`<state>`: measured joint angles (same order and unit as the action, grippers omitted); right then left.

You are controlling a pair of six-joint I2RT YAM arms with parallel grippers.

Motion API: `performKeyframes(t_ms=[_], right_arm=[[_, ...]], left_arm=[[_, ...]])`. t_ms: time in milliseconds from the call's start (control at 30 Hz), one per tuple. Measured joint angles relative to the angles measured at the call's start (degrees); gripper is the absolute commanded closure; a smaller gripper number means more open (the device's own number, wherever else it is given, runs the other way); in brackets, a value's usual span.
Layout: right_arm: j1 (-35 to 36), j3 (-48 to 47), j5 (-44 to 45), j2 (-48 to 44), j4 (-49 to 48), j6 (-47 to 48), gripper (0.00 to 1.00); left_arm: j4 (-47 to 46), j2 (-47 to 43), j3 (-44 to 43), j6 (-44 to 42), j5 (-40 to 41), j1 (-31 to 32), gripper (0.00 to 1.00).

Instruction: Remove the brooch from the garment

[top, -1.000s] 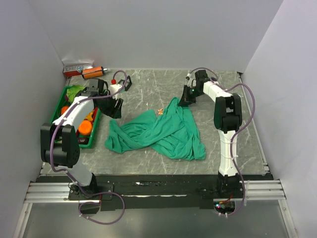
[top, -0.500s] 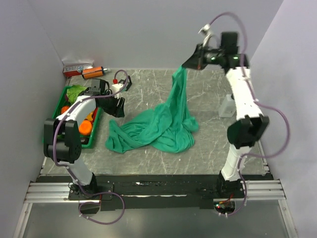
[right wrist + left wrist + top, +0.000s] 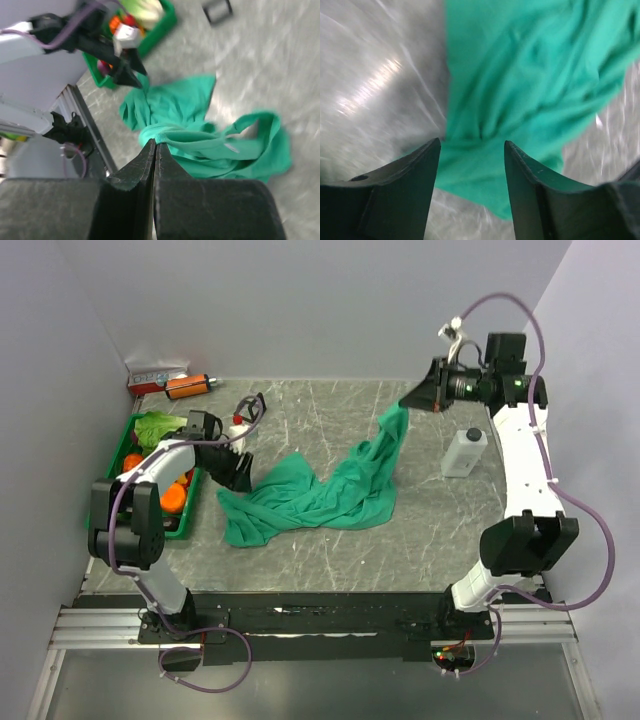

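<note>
Our right claw (image 3: 418,398) has carried its pinch of the garment (image 3: 330,495) rightward and higher than a moment ago. Its jaws are pressed together on the hem, and the cloth drapes down to the table (image 3: 420,540). Our left claw (image 3: 238,472) sits spread at the garment's left edge. The brooch shows in no view, so we judge its removal still undone.

The shirt (image 3: 330,495) takes up the desk's (image 3: 330,560) middle. Part of it is a low heap, and part is a sheet slanting up to the raised right tool (image 3: 412,400), which pinches its edge. The left tool (image 3: 236,472), jaws apart, sits just beside the heap's left edge, hemmed by the bin (image 3: 192,495) on its other side. A bottle (image 3: 465,452) stands right of the sheet. The near strip and the back middle lie bare.
</note>
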<state>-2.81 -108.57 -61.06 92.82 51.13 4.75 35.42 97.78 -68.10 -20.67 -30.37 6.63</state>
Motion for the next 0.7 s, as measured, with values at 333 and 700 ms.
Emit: performKeyframes(t_ms=[333, 700], right_arm=[[-3.19, 9.57, 1.46, -0.94, 3.34, 0.68, 1.00], [-3.21, 10.38, 1.46, -1.68, 3.32, 0.57, 1.00]], left_arm=[[5.79, -5.73, 7.48, -13.07, 2.51, 0.31, 0.39], [-3.63, -3.91, 7.89, -15.39, 12.09, 0.59, 0.55]])
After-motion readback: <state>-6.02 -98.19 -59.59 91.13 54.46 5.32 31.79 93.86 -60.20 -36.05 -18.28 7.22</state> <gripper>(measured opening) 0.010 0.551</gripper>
